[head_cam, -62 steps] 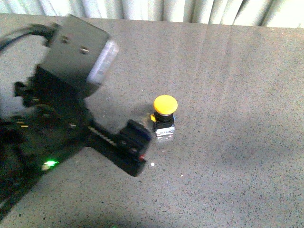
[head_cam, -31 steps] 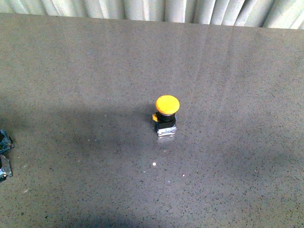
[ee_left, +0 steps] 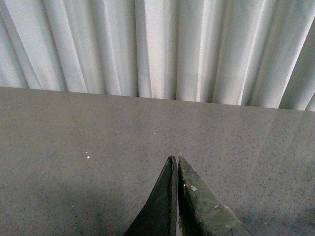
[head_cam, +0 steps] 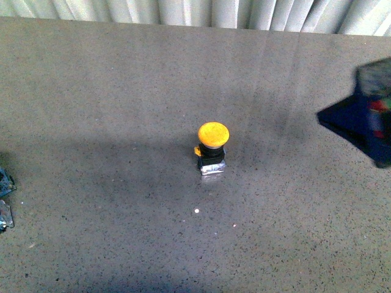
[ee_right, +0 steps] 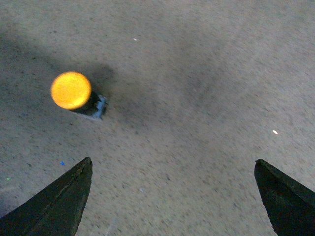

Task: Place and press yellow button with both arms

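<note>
The yellow button (head_cam: 212,148) stands upright near the middle of the grey table (head_cam: 122,91), with its yellow cap on top, a silver base and a small yellow tab at its left. It also shows in the right wrist view (ee_right: 72,91). My right arm (head_cam: 363,119) enters blurred at the right edge of the front view, well to the right of the button. My right gripper (ee_right: 172,164) is open and empty above bare table, apart from the button. My left gripper (ee_left: 175,160) is shut and empty, pointing across the table toward the curtain; the button is out of its view.
A pleated white curtain (head_cam: 201,12) hangs behind the table's far edge. A small blue and silver object shows at the left edge of the front view. Small white specks (head_cam: 197,211) lie on the table in front of the button.
The left arm, beside the button's left earlier, has withdrawn out of the front view. The right arm has come in at the right edge. The button has not moved.
</note>
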Robot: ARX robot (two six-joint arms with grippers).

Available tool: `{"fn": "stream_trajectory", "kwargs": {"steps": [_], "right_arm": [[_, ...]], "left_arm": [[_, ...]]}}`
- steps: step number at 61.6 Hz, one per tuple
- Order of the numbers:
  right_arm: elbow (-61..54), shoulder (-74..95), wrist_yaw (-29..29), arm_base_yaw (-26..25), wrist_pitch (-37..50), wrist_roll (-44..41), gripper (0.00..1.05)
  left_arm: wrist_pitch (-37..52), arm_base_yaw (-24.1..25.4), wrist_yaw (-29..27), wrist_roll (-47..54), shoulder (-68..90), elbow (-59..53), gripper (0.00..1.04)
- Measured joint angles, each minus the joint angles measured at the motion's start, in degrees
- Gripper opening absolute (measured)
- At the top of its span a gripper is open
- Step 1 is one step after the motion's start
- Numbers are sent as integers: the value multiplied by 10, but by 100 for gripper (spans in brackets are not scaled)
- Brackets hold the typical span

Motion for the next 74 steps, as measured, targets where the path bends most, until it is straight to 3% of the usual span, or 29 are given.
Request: {"fn": "stream_trajectory", "kwargs": {"steps": [7, 20, 39, 60, 66, 74], "right_arm": [[73, 80, 21, 50, -4, 16, 93], [144, 190, 34, 113, -20, 68, 49], [168, 237, 40, 122, -22, 89, 2], [184, 257, 37, 126, -22, 99, 1], [187, 259, 33, 130, -23, 101, 1], [188, 265, 34, 133, -23, 102, 1]], "left_arm": [[-30, 0, 0, 0, -33, 0, 1], [-97, 0, 0, 0, -103, 0, 1], [-156, 0, 0, 0, -162, 0, 1], [-203, 0, 0, 0, -209, 0, 1], [-290, 0, 0, 0, -275, 0, 1], [-303, 0, -2, 0, -299, 0, 1]]}}
